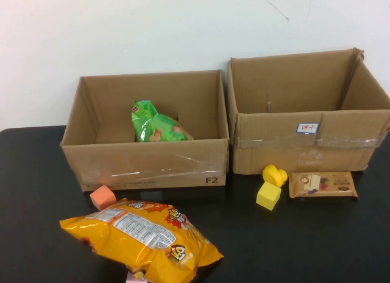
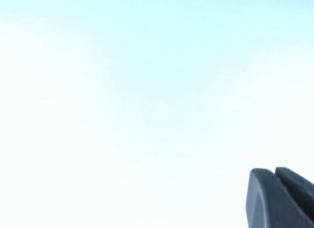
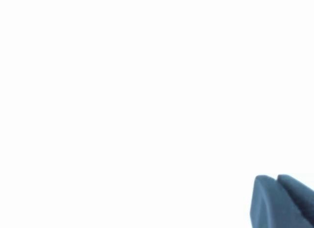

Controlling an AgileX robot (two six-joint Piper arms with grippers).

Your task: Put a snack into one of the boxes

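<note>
Two open brown cardboard boxes stand at the back of the black table, the left box (image 1: 152, 167) and the right box (image 1: 286, 146). A green snack bag (image 1: 155, 125) lies inside the left box. A big yellow-orange chip bag (image 1: 137, 237) lies on the table in front of it. A brown flat snack pack (image 1: 322, 184) lies before the right box. Neither arm shows in the high view. My left gripper (image 2: 274, 172) is shut, seen against a blank pale background. My right gripper (image 3: 276, 179) is shut too, with only white behind it.
A salmon-pink block (image 1: 102, 198) sits by the left box's front corner. A yellow cube (image 1: 268, 196) and a yellow rounded piece (image 1: 275, 174) lie in front of the right box. A pale wall rises behind the boxes.
</note>
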